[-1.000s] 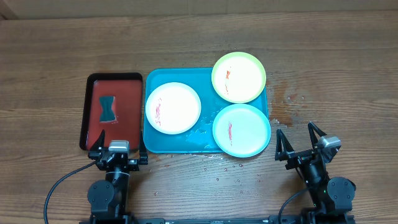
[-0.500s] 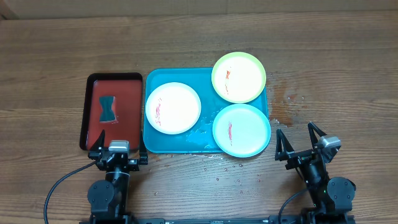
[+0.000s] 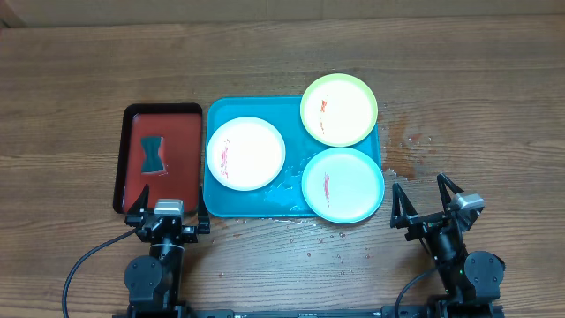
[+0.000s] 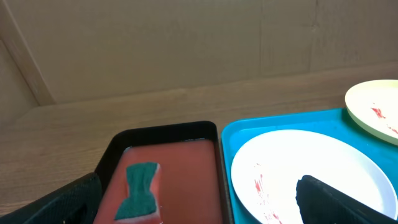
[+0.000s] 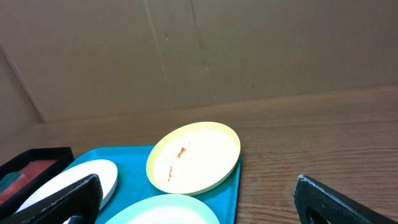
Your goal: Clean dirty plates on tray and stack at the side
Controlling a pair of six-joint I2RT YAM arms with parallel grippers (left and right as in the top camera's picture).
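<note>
The turquoise tray (image 3: 214, 201) holds three plates with red smears: a white plate (image 3: 245, 152) at the left, a lime-green-rimmed plate (image 3: 339, 109) at the back right, a cyan-rimmed plate (image 3: 342, 185) at the front right. My left gripper (image 3: 168, 215) is open and empty, in front of the red tray's near edge. My right gripper (image 3: 427, 200) is open and empty, to the right of the cyan-rimmed plate. The left wrist view shows the white plate (image 4: 298, 171) and the tray (image 4: 231, 134). The right wrist view shows the lime-green-rimmed plate (image 5: 194, 157), the cyan-rimmed plate (image 5: 163, 211) and the white plate (image 5: 74, 182).
A red tray with a black rim (image 3: 184, 150) lies left of the turquoise tray and holds a teal sponge (image 3: 154, 155), also in the left wrist view (image 4: 142, 190). Water drops lie on the wooden table (image 3: 406, 146) right of the turquoise tray.
</note>
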